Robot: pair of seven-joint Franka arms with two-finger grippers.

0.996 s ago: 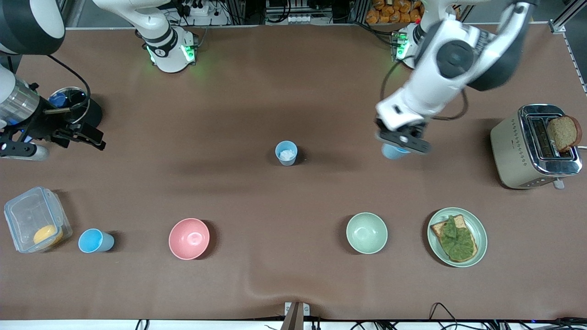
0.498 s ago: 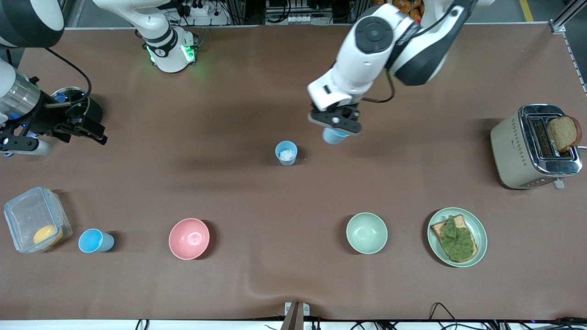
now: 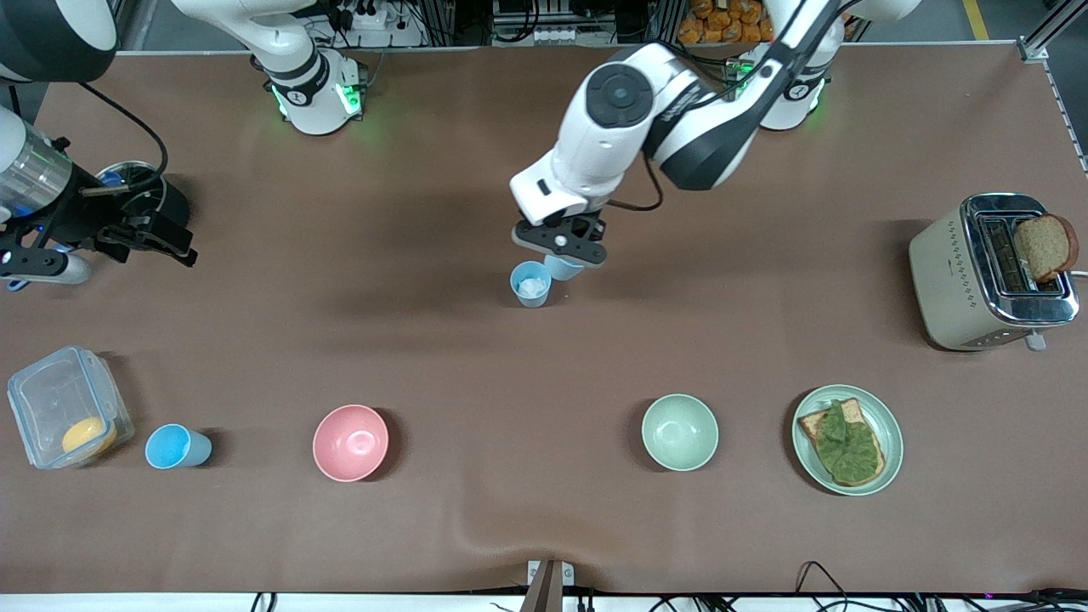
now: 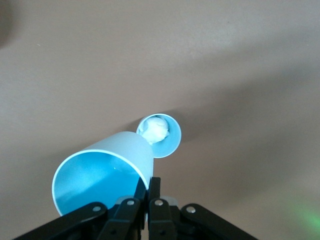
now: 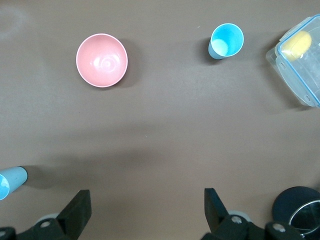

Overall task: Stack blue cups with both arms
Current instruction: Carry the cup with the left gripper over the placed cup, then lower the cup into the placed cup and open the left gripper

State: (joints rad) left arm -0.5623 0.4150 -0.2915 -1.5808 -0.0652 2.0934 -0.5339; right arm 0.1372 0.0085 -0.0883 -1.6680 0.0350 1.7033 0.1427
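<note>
Left gripper [image 3: 561,247]: clamped on the wall of a sky-blue cup [image 3: 564,267], carried mouth-up well above the table, rim side pinched so the base stays free to drop into another cup

Paler cup [image 3: 531,284]: upright at mid-table, just beside the carried one; a white crumpled lump sits inside, likely to block full nesting

Third cup [image 3: 177,447]: bright blue, standing near the front edge toward the right arm's end, next to a clear box [image 3: 68,406] with a yellow item

Right gripper [image 5: 145,210]: jaws wide apart, holding nothing, waiting above the table at its own end, presumably for that third cup

Cups: smooth thin plastic, tapered, handleless, made to nest

Bowls: pink [image 3: 350,442] and pale green [image 3: 679,432], matte, rounded, not involved

Table [image 3: 476,365]: brown matte cover, one ripple at the front edge
</note>
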